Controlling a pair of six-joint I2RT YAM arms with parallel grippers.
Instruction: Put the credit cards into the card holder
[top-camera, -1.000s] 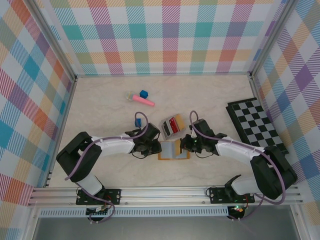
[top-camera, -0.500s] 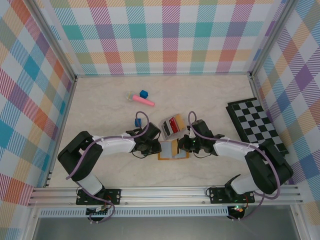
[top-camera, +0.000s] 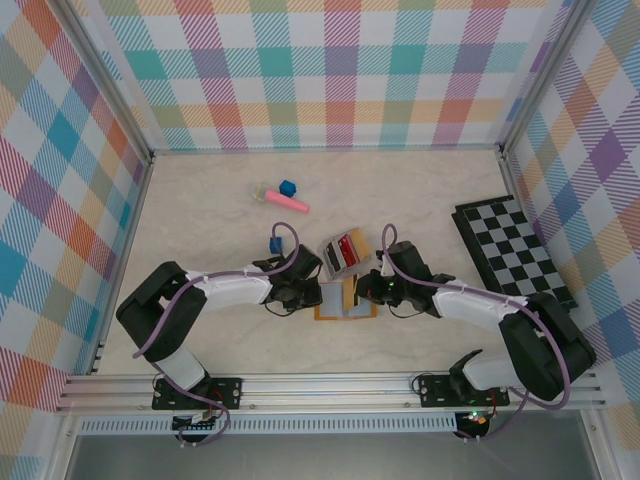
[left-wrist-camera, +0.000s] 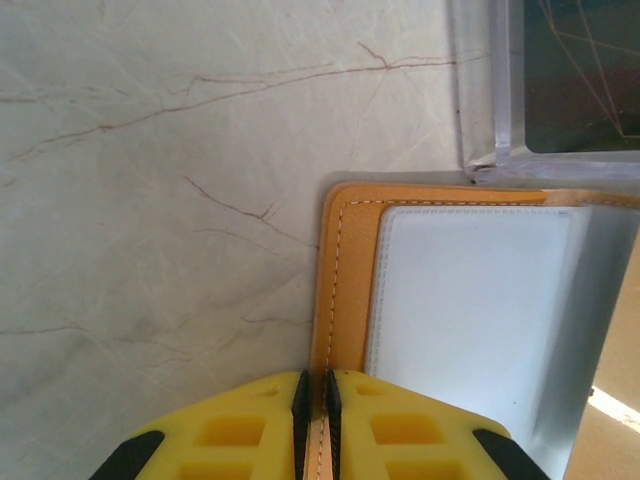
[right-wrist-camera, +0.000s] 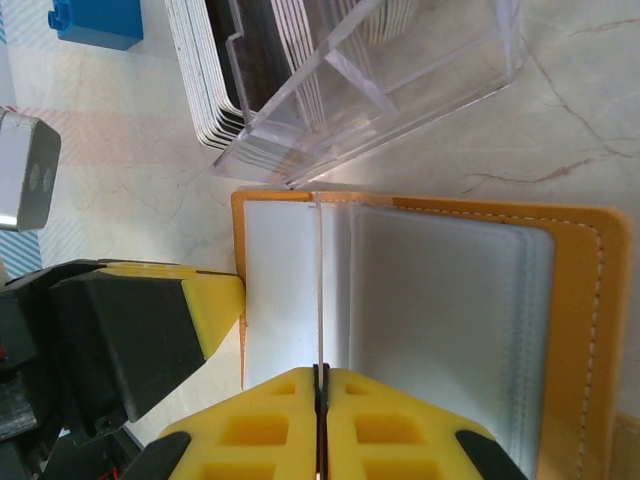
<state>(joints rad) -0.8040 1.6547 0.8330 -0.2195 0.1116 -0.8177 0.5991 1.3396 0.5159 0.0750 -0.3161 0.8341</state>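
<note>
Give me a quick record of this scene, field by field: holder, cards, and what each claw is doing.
card holder: lying open
cards: stacked in clear stand, just behind holder
left claw: shut on holder's orange edge
right claw: shut on a tan credit card, over the holder
cards in holder: none visible

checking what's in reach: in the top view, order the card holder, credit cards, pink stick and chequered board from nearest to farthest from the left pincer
1. card holder, its left edge in the left pincer
2. credit cards, just behind, slightly right
3. pink stick, farther back
4. chequered board, far right
</note>
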